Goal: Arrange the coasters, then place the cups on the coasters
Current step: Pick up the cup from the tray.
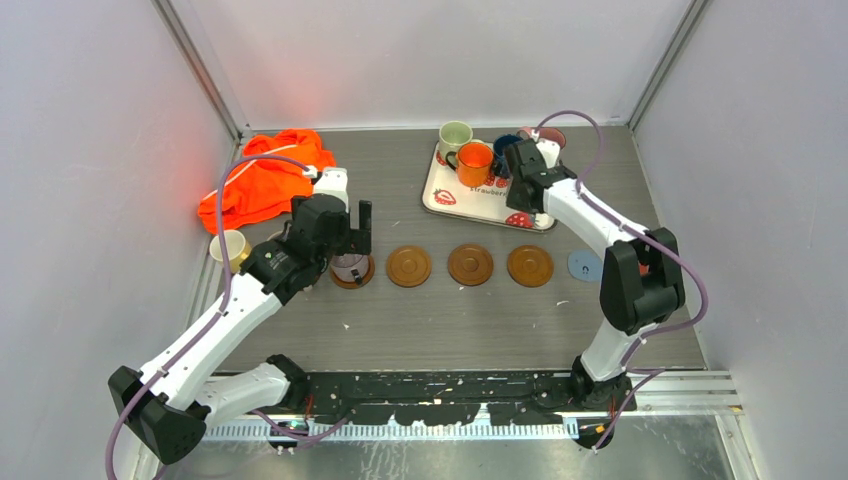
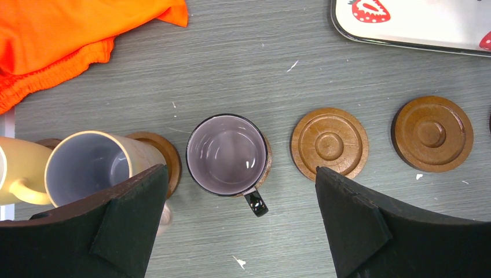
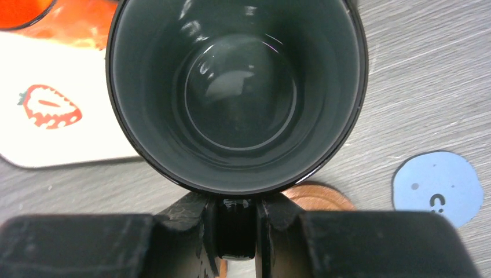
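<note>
Glossy cup [image 3: 237,92]; wooden coaster [image 2: 329,143]

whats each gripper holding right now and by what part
The right gripper clamps the dark grey-green mug by its handle; the left gripper is open, holding nothing.

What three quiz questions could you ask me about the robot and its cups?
1. True or false: the right gripper is shut on the handle of a dark mug.
2. How many bare brown coasters lie in the row between the lilac-grey mug and the blue coaster? A: two. B: three. C: five.
3. Fill the gap: the left gripper hangs ____ above the lilac-grey mug, touching nothing.

Key: 1 true; 2 B; 3 open.
</note>
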You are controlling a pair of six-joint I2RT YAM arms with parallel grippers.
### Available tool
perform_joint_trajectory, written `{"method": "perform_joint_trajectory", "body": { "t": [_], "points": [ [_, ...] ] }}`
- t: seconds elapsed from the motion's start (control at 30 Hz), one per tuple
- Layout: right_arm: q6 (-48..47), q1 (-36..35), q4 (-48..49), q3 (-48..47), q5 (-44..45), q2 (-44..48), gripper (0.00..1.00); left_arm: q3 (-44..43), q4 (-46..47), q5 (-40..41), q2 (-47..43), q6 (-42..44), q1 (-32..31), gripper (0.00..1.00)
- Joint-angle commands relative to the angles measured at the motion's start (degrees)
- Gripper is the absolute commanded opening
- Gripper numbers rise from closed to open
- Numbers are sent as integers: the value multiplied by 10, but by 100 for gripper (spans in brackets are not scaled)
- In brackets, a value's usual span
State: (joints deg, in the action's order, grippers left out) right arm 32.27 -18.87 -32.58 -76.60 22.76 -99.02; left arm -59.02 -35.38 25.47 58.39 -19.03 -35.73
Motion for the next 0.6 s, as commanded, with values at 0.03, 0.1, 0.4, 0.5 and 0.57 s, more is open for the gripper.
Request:
{"method": "perform_joint_trajectory", "body": {
  "t": [0.03, 0.1, 0.4, 0.5, 0.57],
  "points": [
    [11, -65, 14, -2, 31, 59, 0, -5, 22, 13, -5, 5, 1, 100],
    [10, -94, 11, -3, 40, 60, 1, -4, 21, 15, -5, 6, 1, 100],
    [23, -192, 7, -7, 39, 63, 1, -7, 15, 39, -6, 2, 1, 100],
    [24, -227, 10, -7, 41, 59, 1, -8, 12, 56, -10, 0, 1, 100],
    [28, -249, 14, -6, 37, 55, 0, -7, 9, 69, -13, -3, 2, 100]
  ]
}}
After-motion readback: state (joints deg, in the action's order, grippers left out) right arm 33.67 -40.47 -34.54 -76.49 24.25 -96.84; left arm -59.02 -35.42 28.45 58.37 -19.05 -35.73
